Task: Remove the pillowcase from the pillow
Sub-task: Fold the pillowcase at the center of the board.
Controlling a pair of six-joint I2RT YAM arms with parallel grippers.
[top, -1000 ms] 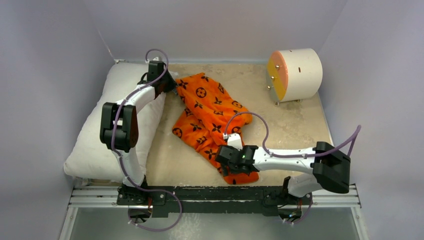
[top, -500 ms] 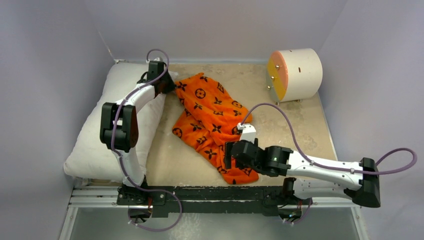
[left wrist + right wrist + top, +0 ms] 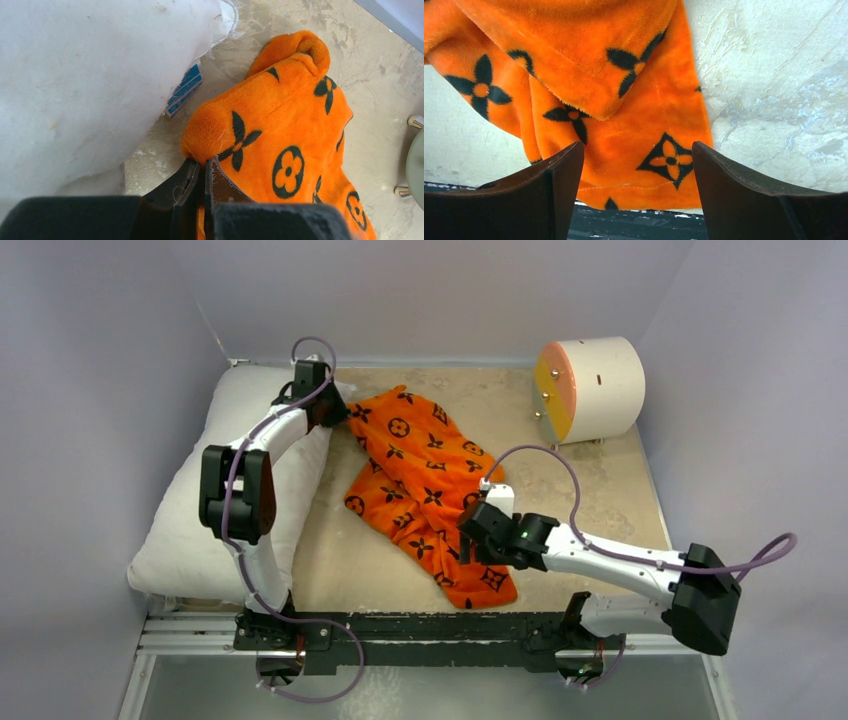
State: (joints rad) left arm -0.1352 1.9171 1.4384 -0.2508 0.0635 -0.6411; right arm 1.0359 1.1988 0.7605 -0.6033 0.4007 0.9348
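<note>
Apparently finished: the pillowcase [image 3: 420, 480] lies free beside the pillow [image 3: 195, 510], mid-frame; left gripper [image 3: 205, 161] closed at its upper corner, right gripper [image 3: 638, 147] wide; next, close the right one on the pillowcase.

The bright orange pillowcase [image 3: 420, 490], printed with black flower motifs, lies crumpled and flat just right of the plump white pillow [image 3: 190, 530], fully off it, its far corner beside the pillow's blue tag [image 3: 184, 89].

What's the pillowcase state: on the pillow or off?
Off. The pillowcase lies crumpled on the table beside the bare white pillow, with none of the pillow inside it.
</note>
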